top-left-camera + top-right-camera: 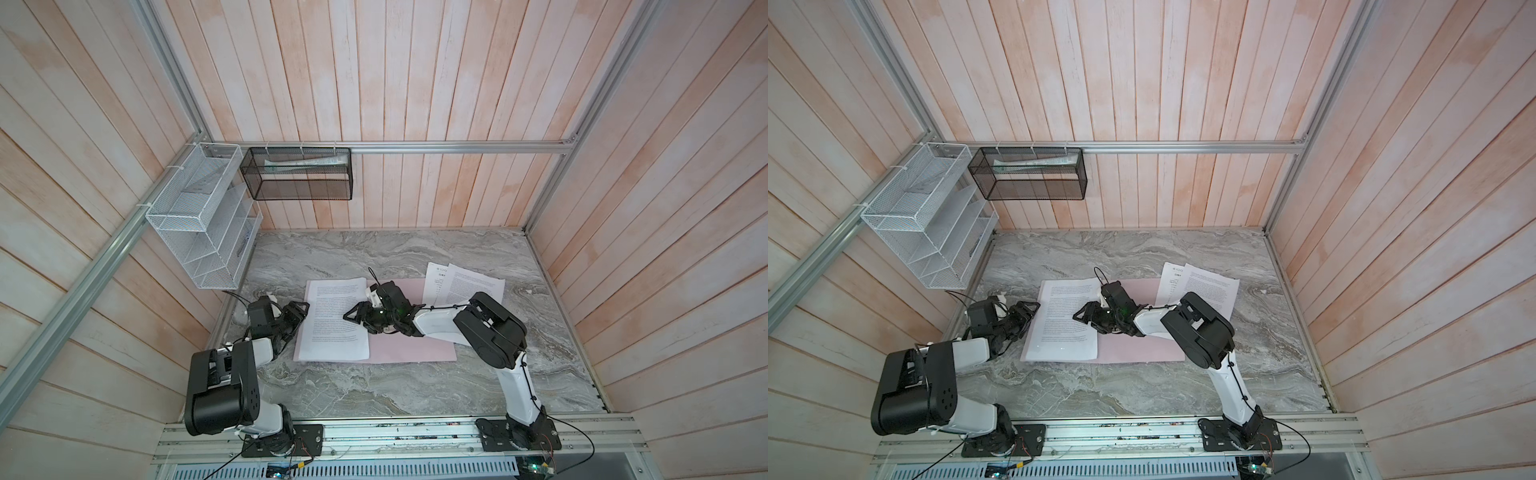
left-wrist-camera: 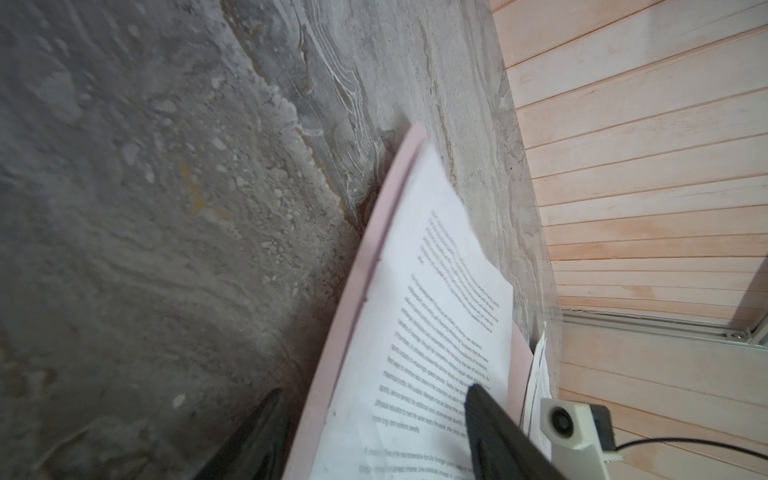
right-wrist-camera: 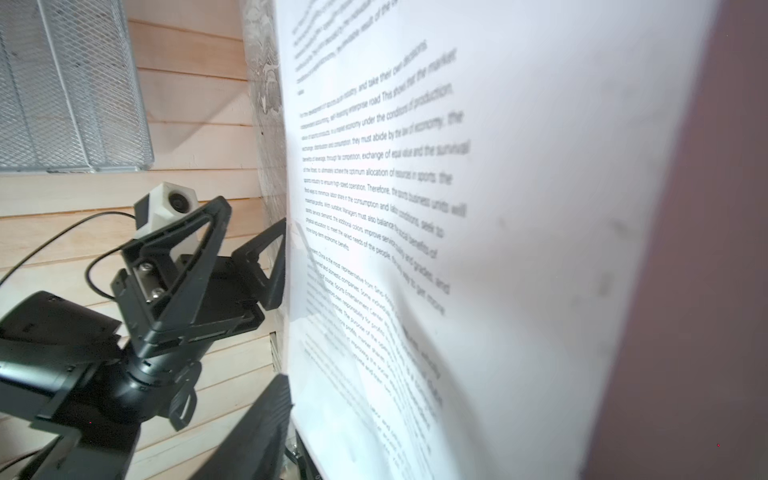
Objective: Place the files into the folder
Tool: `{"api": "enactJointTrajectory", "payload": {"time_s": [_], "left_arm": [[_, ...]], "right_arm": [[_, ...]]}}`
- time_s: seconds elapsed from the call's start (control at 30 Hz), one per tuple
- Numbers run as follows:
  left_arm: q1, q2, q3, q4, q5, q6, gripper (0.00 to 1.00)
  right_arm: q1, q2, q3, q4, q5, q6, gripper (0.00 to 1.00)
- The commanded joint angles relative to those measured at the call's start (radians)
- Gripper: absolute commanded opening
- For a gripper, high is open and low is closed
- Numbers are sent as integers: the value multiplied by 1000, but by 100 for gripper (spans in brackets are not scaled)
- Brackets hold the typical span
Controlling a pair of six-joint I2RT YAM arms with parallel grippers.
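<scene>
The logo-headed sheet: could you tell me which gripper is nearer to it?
Right. The right gripper is over the folder, left of the logo-headed sheet; the left gripper is at the folder's left edge.

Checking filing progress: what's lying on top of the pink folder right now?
Printed sheets cover the folder's left half. Its right half shows bare pink, but the right gripper and arm hang over the middle, hiding what's beneath. The two far sheets overlap its far right corner.

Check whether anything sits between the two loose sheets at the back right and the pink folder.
No object does: the sheets lie over the far corner of the folder. Only the right arm hangs over that stretch.
</scene>
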Motion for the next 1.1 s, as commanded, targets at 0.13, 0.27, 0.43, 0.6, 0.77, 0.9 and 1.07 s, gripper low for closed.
{"api": "enactJointTrajectory", "payload": {"time_s": [0.13,0.27,0.43,0.6,0.77,0.9,1.07], "left_arm": [[-6,-30,-6,7,12,12,69],[-6,-23,-15,19,15,11,69],[-7,-14,-30,47,24,7,69],[-6,-13,-41,60,29,6,69],[-8,-9,-48,74,34,1,69],[-9,-13,-54,77,33,-1,69],[-13,-18,-64,80,32,-1,69]], "right_arm": [[-18,-139,-96,-180,-22,-149,67],[-26,-162,-152,-193,-40,-147,63],[-27,-168,-182,-205,-53,-150,58],[-25,-168,-207,-197,-71,-140,51],[-16,-157,-212,-187,-79,-123,47],[-6,-156,-213,-169,-81,-106,43],[6,-145,-215,-144,-88,-85,23]]}}
